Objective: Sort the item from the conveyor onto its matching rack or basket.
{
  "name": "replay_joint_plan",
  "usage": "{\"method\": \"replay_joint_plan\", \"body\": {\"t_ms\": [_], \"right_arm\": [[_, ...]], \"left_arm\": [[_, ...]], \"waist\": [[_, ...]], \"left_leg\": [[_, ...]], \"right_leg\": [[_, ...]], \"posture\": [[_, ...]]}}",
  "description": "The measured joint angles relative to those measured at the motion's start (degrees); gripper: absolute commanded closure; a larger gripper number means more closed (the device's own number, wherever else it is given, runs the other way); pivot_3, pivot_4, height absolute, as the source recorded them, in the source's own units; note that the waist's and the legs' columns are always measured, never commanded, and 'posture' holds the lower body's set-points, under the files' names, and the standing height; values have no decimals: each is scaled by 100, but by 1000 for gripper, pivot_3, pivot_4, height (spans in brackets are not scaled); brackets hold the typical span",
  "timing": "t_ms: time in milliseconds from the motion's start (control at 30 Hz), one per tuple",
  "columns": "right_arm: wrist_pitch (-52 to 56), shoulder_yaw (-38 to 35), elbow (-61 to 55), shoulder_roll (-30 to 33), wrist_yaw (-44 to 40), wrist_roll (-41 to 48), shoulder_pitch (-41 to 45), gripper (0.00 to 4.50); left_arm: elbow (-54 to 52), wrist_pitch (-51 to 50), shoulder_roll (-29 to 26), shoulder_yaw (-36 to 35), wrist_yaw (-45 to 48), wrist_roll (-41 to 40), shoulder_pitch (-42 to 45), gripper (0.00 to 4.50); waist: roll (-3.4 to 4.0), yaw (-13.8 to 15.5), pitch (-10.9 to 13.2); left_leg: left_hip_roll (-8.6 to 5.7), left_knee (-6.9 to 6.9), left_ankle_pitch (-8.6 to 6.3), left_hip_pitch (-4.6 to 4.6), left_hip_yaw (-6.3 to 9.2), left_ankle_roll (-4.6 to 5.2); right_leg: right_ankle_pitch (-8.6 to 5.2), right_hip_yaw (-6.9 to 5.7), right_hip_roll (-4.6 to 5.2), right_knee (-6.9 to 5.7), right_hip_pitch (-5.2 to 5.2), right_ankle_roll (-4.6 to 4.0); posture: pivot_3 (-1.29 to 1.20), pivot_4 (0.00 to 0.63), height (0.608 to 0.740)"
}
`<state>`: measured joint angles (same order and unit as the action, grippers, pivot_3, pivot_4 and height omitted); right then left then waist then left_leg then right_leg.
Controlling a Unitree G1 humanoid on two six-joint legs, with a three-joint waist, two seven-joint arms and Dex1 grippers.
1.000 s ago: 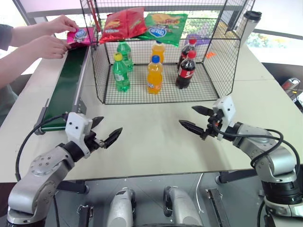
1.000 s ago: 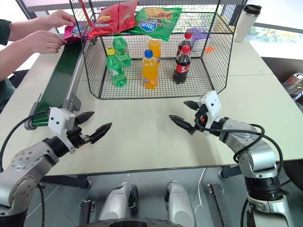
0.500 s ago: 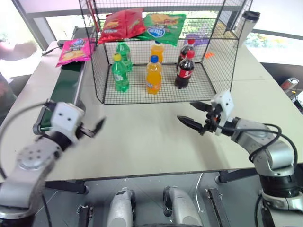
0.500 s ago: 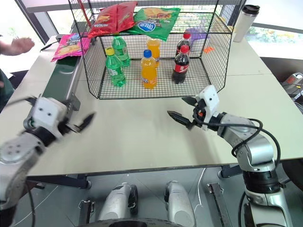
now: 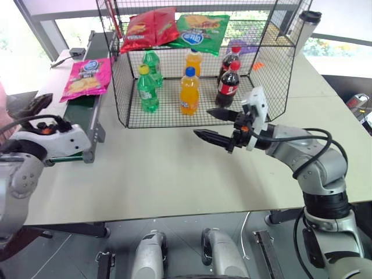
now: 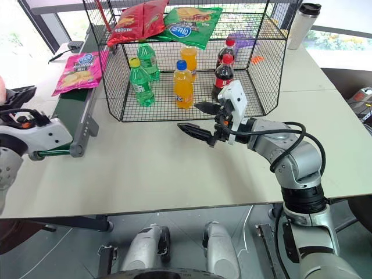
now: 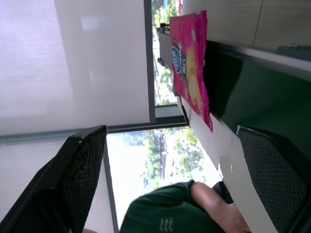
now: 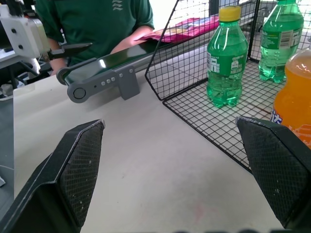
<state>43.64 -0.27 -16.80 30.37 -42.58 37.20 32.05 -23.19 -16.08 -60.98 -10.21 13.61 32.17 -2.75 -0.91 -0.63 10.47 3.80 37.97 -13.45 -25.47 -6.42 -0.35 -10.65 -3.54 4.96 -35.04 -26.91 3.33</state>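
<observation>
The pink chip bag (image 5: 87,76) lies flat on the green conveyor (image 5: 81,119), near its middle and just beside the black wire cage (image 5: 192,64). It sits face up w/ nothing touching it, so it looks ready to be picked. The belt's job is prob. to carry it toward the robot.

The left end effector (image 5: 36,110) hangs by the near end of the conveyor, fingers wide apart and empty. In the left wrist view it aims along the belt at the bag, so it is likely waiting there to catch it. The right end effector (image 5: 214,125) floats over the table (image 5: 174,174) in front of the cage, also spread wide and holding nothing. It is well apart from the bag, so it seems to be just standing by.

On the cage's top shelf lie a red chip bag (image 5: 148,28) and a green chip bag (image 5: 200,29). Bottles (image 5: 189,90) stand on the grid floor below. So chips go up top, drinks go low, and the pink bag prob. belongs on the shelf.

Hard to see: the left fingers are partly cut off at the head view's edge. A person in a green shirt (image 8: 95,19) stands past the belt, partly hidden. A purple thing (image 5: 243,46) at the cage's back is too unclear to name.
</observation>
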Motion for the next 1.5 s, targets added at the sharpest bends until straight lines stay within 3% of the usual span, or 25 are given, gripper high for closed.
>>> {"method": "replay_joint_plan", "body": {"t_ms": [300,1033,1133,1200,1367,1400,1500], "right_arm": [[-13,-17,-2,58,37,-32,-198,0],[-71,-68,-91,45,399,-117,-269,0],[-82,-68,-91,45,430,-132,-269,0],[-90,-69,-91,45,458,-159,-269,0],[-167,-74,-91,44,509,-217,-286,0],[-180,-74,-91,43,511,-219,-293,0],[-242,-74,-91,17,518,-235,-303,0]], "left_arm": [[304,-94,497,249,317,304,313,29],[1349,80,1063,673,515,459,1195,29],[1473,149,1100,734,505,483,1269,899],[1548,186,1120,790,528,482,1267,1724],[1528,180,1144,799,529,499,1325,4168],[1501,179,1143,764,525,511,1329,4459],[1463,173,1142,727,536,552,1316,4459]], "waist": [[-1,-3,0],[1,14,-4],[1,8,-4],[1,6,-4],[8,14,-9],[9,15,-10],[11,7,-12]], "left_leg": [[10,1,11,8,7,17],[7,7,12,27,11,19],[7,7,13,29,10,19],[7,7,13,28,10,20],[6,8,13,30,10,20],[6,8,13,32,10,20],[7,8,13,39,12,19]], "right_leg": [[0,-1,-24,-16,0,0],[1,-2,-24,-22,23,0],[1,-1,-24,-22,23,0],[1,-1,-24,-22,23,1],[1,-1,-23,-22,27,1],[1,-1,-23,-22,28,1],[1,-1,-24,-23,34,1]], "posture": [[0,150,740],[0,150,740],[0,150,740],[0,150,740],[0,150,740],[0,150,740],[0,150,740]]}}
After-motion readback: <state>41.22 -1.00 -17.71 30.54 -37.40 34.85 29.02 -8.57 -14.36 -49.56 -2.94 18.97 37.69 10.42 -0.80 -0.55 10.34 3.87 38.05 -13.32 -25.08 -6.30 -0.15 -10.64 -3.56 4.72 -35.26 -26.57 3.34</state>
